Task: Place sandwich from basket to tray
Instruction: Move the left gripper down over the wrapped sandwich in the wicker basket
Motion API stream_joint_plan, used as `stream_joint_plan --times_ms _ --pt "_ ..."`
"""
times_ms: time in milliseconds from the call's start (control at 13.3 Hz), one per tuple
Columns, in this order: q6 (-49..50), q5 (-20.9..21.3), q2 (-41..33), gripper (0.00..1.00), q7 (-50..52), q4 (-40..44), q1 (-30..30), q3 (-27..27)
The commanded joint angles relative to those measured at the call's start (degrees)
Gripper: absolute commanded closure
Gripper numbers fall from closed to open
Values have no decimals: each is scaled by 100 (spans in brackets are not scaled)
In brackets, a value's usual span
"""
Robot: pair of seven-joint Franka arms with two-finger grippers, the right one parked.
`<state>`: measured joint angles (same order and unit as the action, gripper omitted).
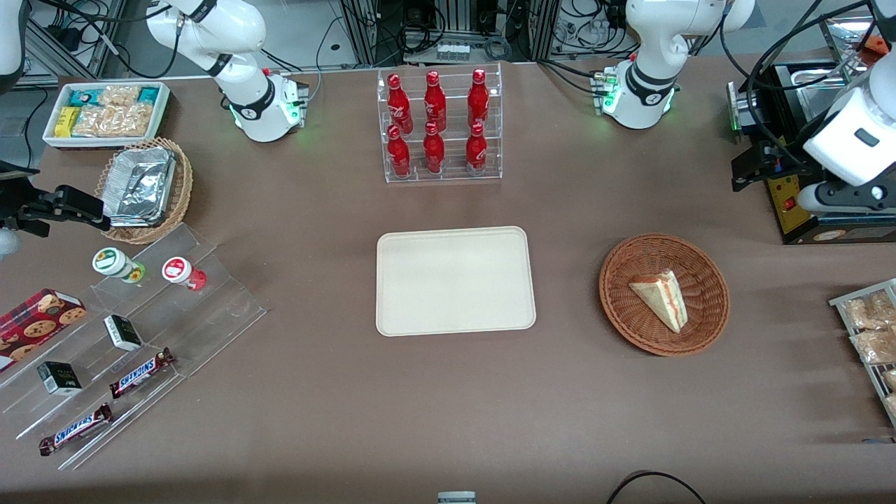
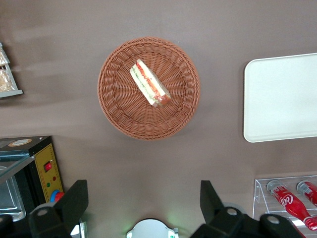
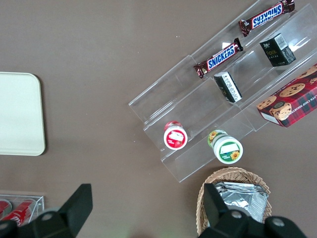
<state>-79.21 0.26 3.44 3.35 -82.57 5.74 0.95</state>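
The sandwich [image 1: 661, 297] [image 2: 150, 83], a pale bread wedge with red and green filling along its cut edge, lies alone in the round reddish-brown basket [image 1: 619, 311] [image 2: 115, 111]. Beside the basket, toward the table's middle, the cream tray [image 1: 455, 280] [image 2: 282, 99] sits with nothing on it. My left gripper [image 1: 759, 166] [image 2: 143, 201] hangs well above the table, farther from the front camera than the basket and toward the working arm's end. Its fingers [image 2: 74, 201] are spread wide and hold nothing.
A black appliance with a yellow panel [image 1: 798, 206] [image 2: 45, 171] stands under the gripper. A clear rack of red bottles [image 1: 442, 126] is farther from the front camera than the tray. A wire rack of snack bags [image 1: 871, 336] stands at the working arm's end.
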Motion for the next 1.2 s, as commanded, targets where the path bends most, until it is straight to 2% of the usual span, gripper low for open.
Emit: stream_joint_plan --times_ms 0,451,827,1128 --pt "-392 27 -19 0 244 -442 76 -51" --pt "-1622 264 -2 0 1219 -1602 77 -42" --pt "-3537 273 -2 0 2640 -2982 68 -42" --pt "-4172 264 226 0 3101 -3326 59 -42"
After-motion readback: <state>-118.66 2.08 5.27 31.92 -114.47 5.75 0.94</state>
